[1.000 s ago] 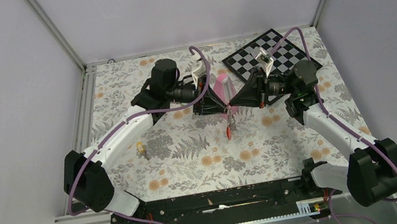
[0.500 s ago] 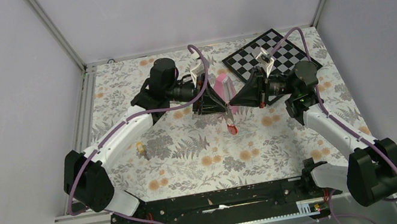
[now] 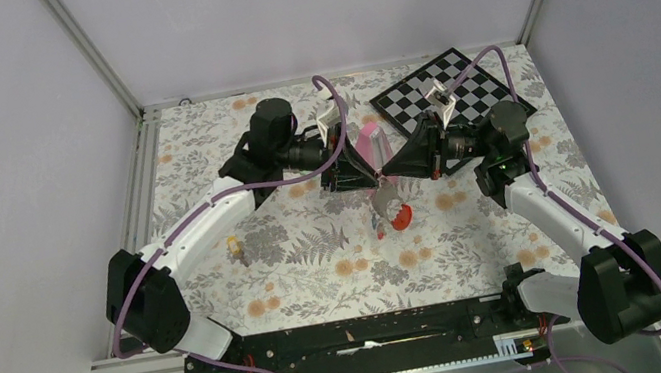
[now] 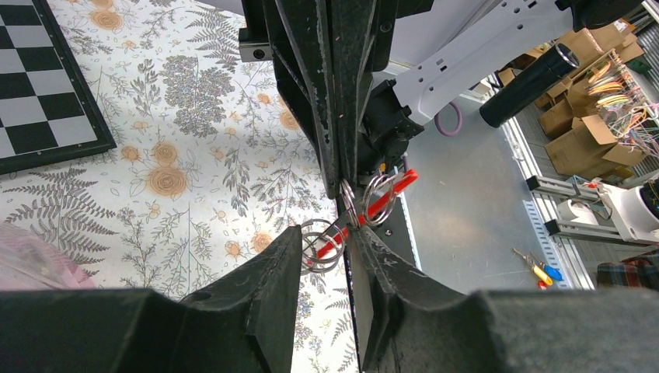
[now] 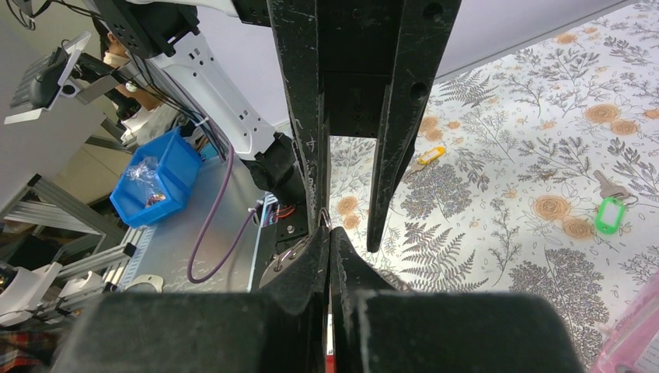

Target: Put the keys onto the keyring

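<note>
Floral counter (image 3: 320, 269) with both arms meeting above its middle, just in front of a pink pyramid (image 3: 373, 144). The keyring (image 3: 394, 212) hangs in the air below the meeting point, clear of the counter. It is a D-shaped loop, far bigger than a key, with one thick grey side and one curved red bar (image 4: 388, 194). Several thin wire loops (image 4: 320, 245) are threaded on the bar.

The left pincer (image 4: 325, 233) is partly spread. The red bar and its wire loops cross the gap between the fingers; whether the pads touch them cannot be told. The right pincer (image 5: 328, 233) is pressed together, its tips pinching the keyring at a small ring on its grey side.

A yellow-tagged key (image 5: 430, 155) and a green-tagged key (image 5: 610, 211) lie flat on the counter, well apart from each other and from the keyring.
</note>
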{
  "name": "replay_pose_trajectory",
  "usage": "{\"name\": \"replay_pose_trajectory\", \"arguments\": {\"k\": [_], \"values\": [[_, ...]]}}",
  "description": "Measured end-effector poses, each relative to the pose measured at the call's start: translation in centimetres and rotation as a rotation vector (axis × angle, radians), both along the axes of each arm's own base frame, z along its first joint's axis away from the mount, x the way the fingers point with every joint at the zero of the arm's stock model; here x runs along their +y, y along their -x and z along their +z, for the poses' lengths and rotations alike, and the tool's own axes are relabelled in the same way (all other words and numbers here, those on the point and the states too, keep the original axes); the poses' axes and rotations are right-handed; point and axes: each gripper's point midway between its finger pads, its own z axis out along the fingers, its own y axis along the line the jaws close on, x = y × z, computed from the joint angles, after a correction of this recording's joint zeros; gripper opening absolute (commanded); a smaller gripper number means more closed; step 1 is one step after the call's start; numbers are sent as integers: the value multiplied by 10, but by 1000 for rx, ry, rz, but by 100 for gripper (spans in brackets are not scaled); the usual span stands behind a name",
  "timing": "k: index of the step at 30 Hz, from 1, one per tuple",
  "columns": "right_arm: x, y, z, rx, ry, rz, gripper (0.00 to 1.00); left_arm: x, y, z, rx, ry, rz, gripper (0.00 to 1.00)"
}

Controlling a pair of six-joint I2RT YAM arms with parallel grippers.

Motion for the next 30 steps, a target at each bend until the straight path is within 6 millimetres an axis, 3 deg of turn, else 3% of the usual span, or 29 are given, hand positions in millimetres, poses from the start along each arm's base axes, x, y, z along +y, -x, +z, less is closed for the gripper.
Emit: {"name": "replay_pose_trajectory", "arguments": {"k": [24, 30], "values": [[0, 0, -3, 17, 6, -2, 0, 0, 0, -4, -7, 4, 0, 43], [0, -1, -4, 27, 9, -3, 0, 1, 4, -13, 9, -9, -4, 45]]}}
